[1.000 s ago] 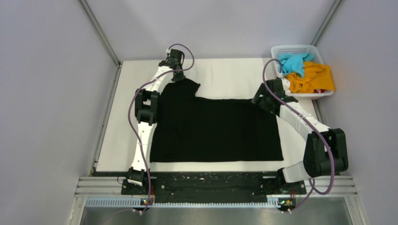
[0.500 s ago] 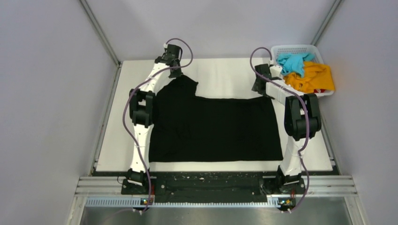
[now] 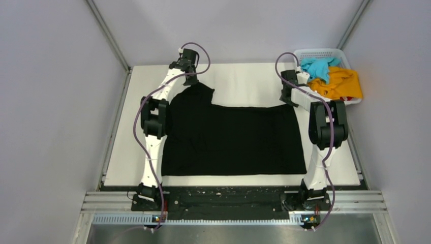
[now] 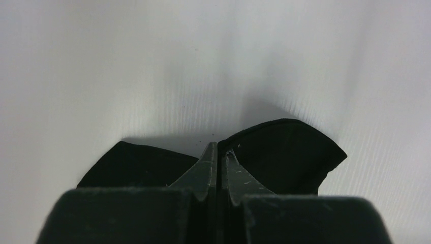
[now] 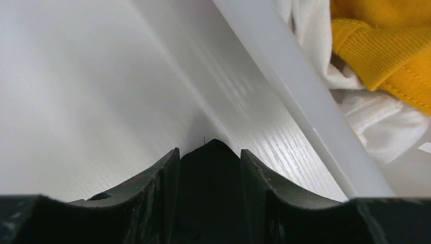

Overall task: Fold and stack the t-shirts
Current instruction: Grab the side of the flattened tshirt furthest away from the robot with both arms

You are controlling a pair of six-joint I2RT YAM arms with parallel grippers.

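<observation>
The large black t-shirt (image 3: 231, 140) lies spread flat on the white table (image 3: 244, 81). My left gripper (image 3: 192, 80) is at its far left corner. In the left wrist view its jaws (image 4: 217, 150) are pressed together on a pinch of the black fabric (image 4: 289, 147). My right gripper (image 3: 287, 97) is at the shirt's far right corner. In the right wrist view its fingers (image 5: 209, 150) stand apart with the shirt's corner (image 5: 211, 193) lying between them. The turquoise-blue t-shirt (image 3: 317, 68) and the orange-yellow t-shirt (image 3: 340, 84) (image 5: 391, 40) lie crumpled in the basket.
The white lattice basket (image 3: 317, 52) stands at the far right corner of the table, just right of my right gripper; its rim (image 5: 305, 96) runs close past the right fingers. White cloth (image 5: 376, 127) shows inside it. Grey walls enclose the table.
My right arm has swung in from the right and folded upright, bringing its gripper to the shirt's far right corner. The shirt's right edge has shifted slightly left. The left gripper has risen a little, still closed.
</observation>
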